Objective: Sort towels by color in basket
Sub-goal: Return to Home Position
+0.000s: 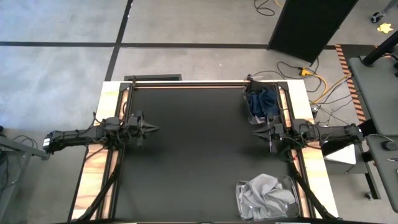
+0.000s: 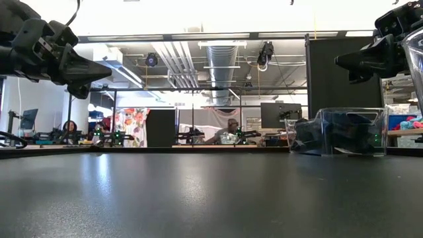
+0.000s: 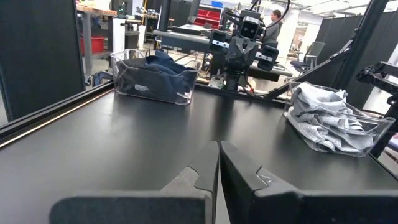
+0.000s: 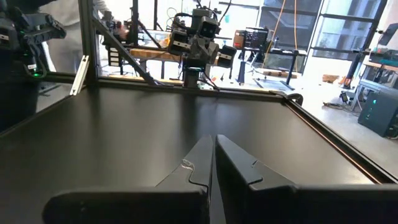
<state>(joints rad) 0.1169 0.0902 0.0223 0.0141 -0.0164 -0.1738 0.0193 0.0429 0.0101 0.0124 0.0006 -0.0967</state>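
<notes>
The left hand (image 1: 149,129) at nine o'clock and right hand (image 1: 257,132) at three are hovering pinched closed, empty. The grey towels (image 1: 264,194) are sitting binned at five o'clock, the dark towels (image 1: 262,102), probably navy, at one. The right arm should be staying still, as the sort is done.

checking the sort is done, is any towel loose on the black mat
No, dark towels sit in one clear bin, grey towels in the other.
</notes>
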